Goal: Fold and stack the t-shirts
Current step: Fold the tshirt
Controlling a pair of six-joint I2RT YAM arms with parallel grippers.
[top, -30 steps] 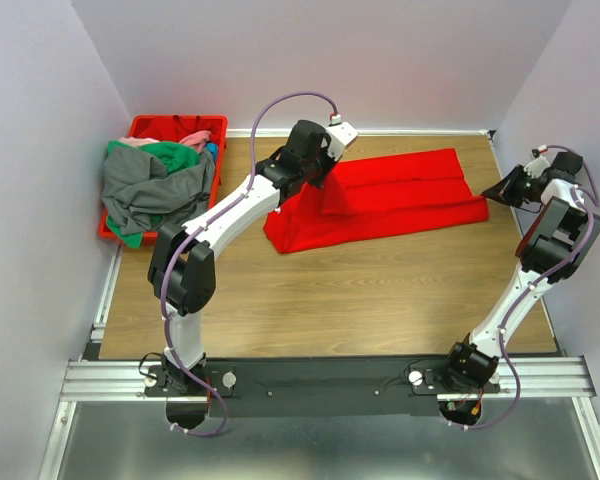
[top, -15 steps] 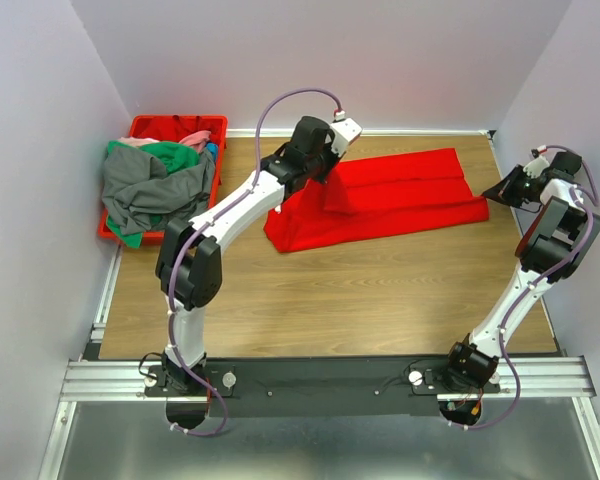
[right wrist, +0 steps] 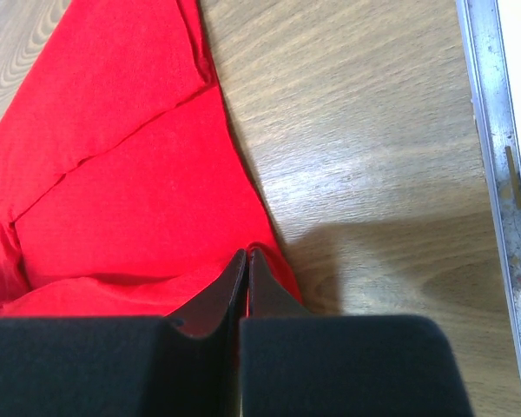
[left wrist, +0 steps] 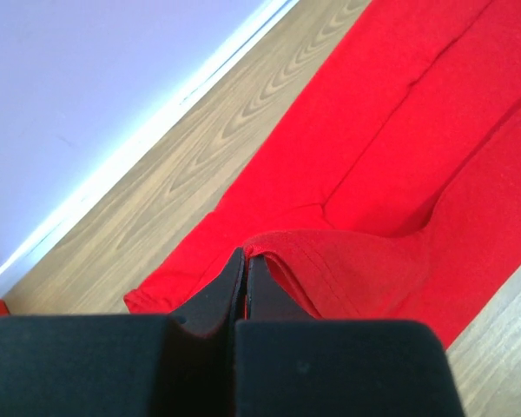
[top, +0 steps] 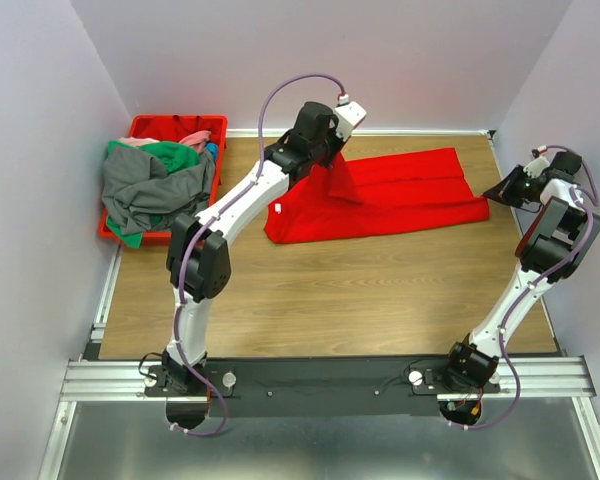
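Left arm (top: 225, 215): stretched long and diagonal toward the red t-shirt (top: 410, 195), wrist raised over the shirt's left part. Left gripper (top: 334, 165) pinched tight on a fold of the shirt, lifted into a small peak above the rest of the cloth.

Right arm (top: 540, 260): elbow bent, forearm upright, wrist turned in toward the shirt's right end. Right gripper (top: 502, 190) sat low at that end.

Red t-shirt lay as a long strip on the wooden table (top: 330, 300), between the two grippers.

Left wrist view: fingers of the left gripper (left wrist: 245, 256) pressed together on a doubled hem of the red t-shirt (left wrist: 391, 174), with creases running away from the pinch. The doubled hem and creases could not be made out from above.

Right wrist view: right gripper (right wrist: 246, 254) jaws nearly touching, nipped on the very corner of the red t-shirt (right wrist: 113, 191); bare wood beyond the shirt's edge.

Red crate (top: 170, 125): well to the left of the red t-shirt. It held a heap: grey shirt (top: 145, 190) draped over the near rim, green shirt (top: 170, 155) behind it, pink cloth (top: 195, 138) furthest back.
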